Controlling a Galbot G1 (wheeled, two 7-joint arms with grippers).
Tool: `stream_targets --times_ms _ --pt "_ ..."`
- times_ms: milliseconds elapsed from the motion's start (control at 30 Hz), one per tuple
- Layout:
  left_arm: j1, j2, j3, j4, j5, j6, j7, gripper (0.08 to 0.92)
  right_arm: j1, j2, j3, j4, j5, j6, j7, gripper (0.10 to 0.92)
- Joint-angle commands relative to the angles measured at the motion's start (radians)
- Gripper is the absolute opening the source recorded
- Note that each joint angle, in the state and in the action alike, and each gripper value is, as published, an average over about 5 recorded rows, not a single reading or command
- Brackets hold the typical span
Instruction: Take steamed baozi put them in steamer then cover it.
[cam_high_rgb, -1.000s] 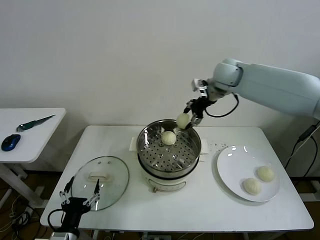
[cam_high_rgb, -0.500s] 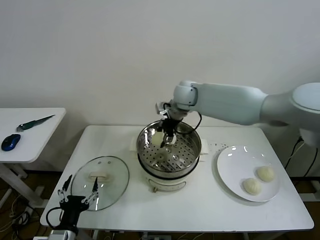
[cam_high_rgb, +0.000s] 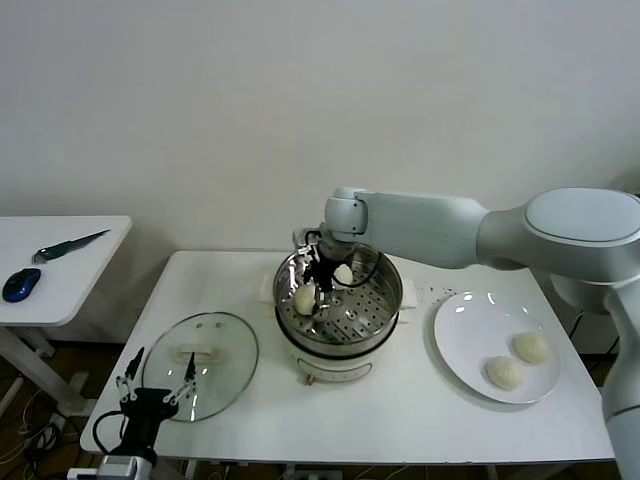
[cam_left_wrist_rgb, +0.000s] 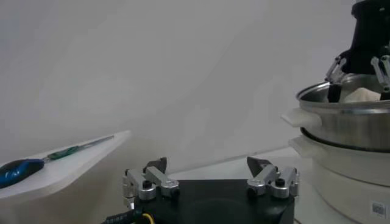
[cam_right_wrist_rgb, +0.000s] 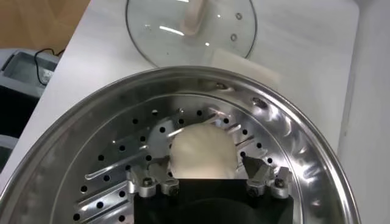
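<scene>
Baozi (cam_right_wrist_rgb: 201, 151) is now lying on the steamer (cam_high_rgb: 385, 300) tray — we are seeing our right gripper (cam_right_wrist_rgb: 207, 181), clenched two seconds ago, spread apart around it; left gripper (cam_left_wrist_rgb: 210, 181) is idling open beside the cover (cam_high_rgb: 200, 350).

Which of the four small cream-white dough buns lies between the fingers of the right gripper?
The cream-white bun on the perforated steel tray, directly between the open right gripper fingers; another sits behind, two remain on the white plate.
</scene>
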Motion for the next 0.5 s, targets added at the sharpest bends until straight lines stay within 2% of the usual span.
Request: stream_targets --times_ms 33,300,500 --pt "0.002 0.001 0.000 -0.001 0.003 0.000 -0.001 0.823 0.055 -0.060 0.009 0.054 -0.015 -0.001 -0.021 0.822" --pt "0.008 -0.002 0.006 -0.006 0.011 0.000 -0.001 0.823 0.282 -0.400 -0.073 0.276 -0.009 0.059 -0.126 0.823" --pt "0.010 -0.003 0.006 -0.008 0.015 0.002 -0.002 0.823 0.335 -0.672 -0.142 0.425 -0.123 0.106 -0.178 0.823"
